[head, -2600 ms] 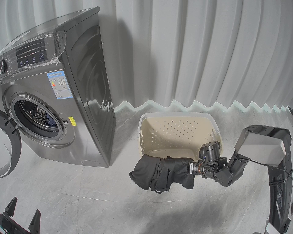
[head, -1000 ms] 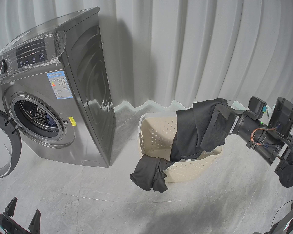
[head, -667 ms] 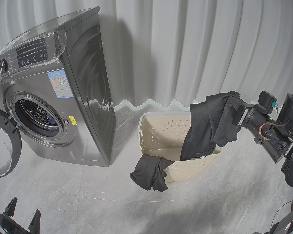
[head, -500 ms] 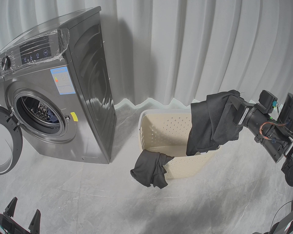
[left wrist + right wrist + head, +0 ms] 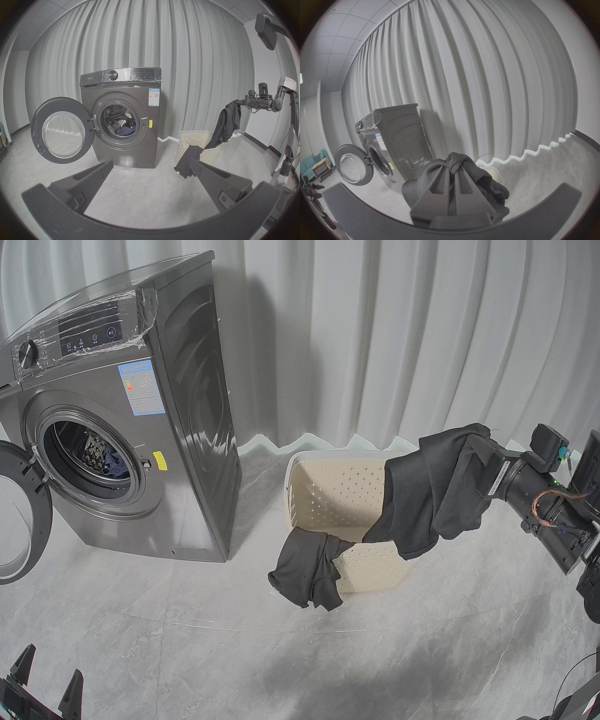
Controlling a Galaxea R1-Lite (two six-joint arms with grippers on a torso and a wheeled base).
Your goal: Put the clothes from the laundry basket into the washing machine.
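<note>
L gripper (image 5: 52, 662): 7 o'clock, nearest, fingers spread wide. Laundry basket (image 5: 370, 569): ctr. R gripper (image 5: 454, 174): 3 o'clock, clamped on dark garment (image 5: 431, 496); garment tail draped over basket front rim. Washing machine (image 5: 181, 396): 10 o'clock, door (image 5: 19, 515) open.

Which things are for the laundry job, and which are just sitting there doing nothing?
For the job:
- laundry basket
- dark clothes, held up by the right gripper, one end trailing over the basket's rim
- washing machine, its door open, blue cloth inside

Just there:
- white curtain
- grey floor
- left gripper, open and low
</note>
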